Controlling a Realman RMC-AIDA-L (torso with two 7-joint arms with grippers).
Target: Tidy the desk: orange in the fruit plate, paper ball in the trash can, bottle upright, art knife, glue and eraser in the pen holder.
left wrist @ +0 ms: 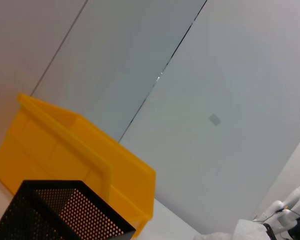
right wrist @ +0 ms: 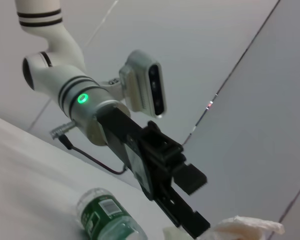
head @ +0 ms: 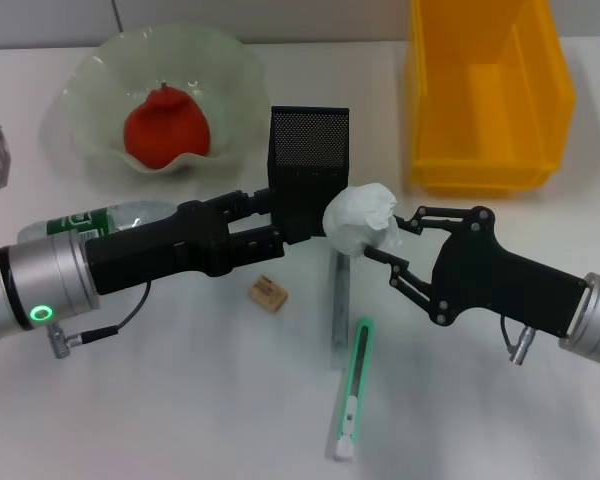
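Note:
My right gripper [head: 385, 236] is shut on the white paper ball [head: 359, 220] and holds it just in front of the black mesh pen holder [head: 310, 165]. My left gripper [head: 272, 218] is open, with its fingertips at the holder's near left corner. The orange [head: 165, 125] lies in the pale fruit plate [head: 230, 70]. The bottle [head: 85, 222] lies on its side under my left arm. The eraser [head: 268, 293], the grey glue stick [head: 340, 305] and the green art knife [head: 350, 390] lie on the table. The yellow trash bin [head: 485, 95] stands at the back right.
The left wrist view shows the yellow bin [left wrist: 65, 150], the pen holder [left wrist: 55, 212] and the paper ball [left wrist: 245, 231]. The right wrist view shows my left arm [right wrist: 135, 150], the bottle [right wrist: 107, 220] and the paper ball [right wrist: 245, 227].

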